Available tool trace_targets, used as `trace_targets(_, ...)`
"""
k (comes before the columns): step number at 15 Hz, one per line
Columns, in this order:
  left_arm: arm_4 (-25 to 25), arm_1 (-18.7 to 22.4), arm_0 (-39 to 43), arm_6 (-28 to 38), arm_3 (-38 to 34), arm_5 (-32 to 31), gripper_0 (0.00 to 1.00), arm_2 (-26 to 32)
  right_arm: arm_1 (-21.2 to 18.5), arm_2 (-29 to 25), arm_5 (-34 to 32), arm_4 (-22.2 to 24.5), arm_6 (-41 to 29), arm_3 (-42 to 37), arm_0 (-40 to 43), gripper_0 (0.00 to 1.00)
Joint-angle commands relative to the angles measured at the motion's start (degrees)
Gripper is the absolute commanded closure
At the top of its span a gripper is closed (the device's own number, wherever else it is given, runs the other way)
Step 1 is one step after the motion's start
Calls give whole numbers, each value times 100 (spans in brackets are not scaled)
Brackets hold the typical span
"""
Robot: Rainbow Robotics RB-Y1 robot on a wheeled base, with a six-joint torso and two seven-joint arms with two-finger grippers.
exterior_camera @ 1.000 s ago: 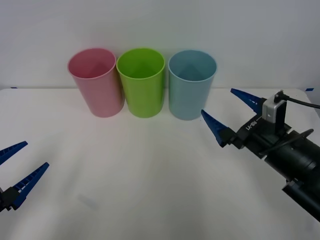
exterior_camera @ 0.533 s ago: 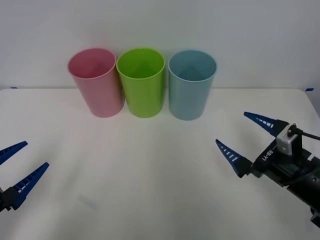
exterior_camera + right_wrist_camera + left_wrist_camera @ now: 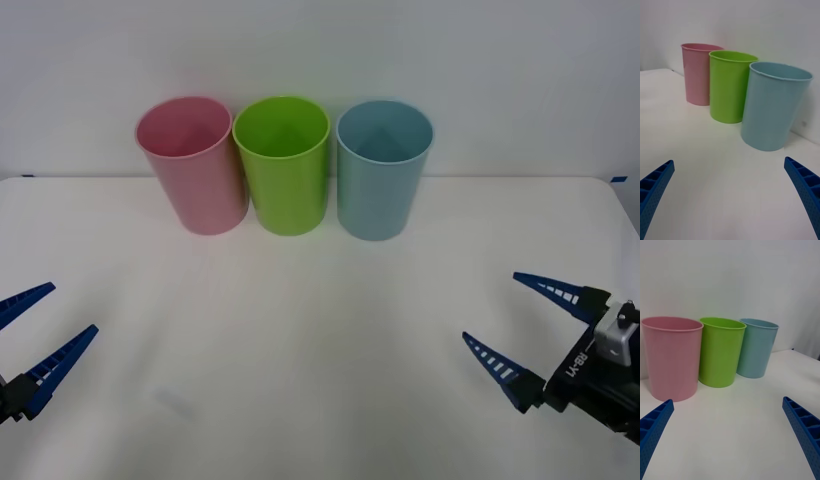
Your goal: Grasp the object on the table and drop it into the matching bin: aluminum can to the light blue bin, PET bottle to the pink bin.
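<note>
The aluminum can is out of view. At the back of the white table [image 3: 300,350] the pink bin [image 3: 190,165] stands on the left and the light blue bin [image 3: 383,170] on the right. My right gripper [image 3: 490,307] hovers open over the table's front right, well short of the light blue bin [image 3: 773,108], with nothing between its fingers. At the front left edge my left gripper [image 3: 73,308] is open and holds nothing, facing the pink bin [image 3: 672,358].
A lime green bin [image 3: 283,165] stands between the other two, and the three nearly touch in a row. A plain wall rises behind them. Bare tabletop stretches from the bins to both grippers.
My right gripper has drawn back from beside the light blue bin toward the front right corner, staying open. The left gripper and the bins have not moved.
</note>
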Motion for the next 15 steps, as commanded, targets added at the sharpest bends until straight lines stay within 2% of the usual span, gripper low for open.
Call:
trace_targets(1,0,0,0,0,0,0,0,0,76,-307,-469,-104,51,179,83,0)
trace_targets(5,0,0,0,0,0,0,0,0,146,-545,-900,-157,200,460,145,0)
trace_targets(15,0,0,0,0,0,0,0,0,137,-474,-917,-175,253,460,470,0)
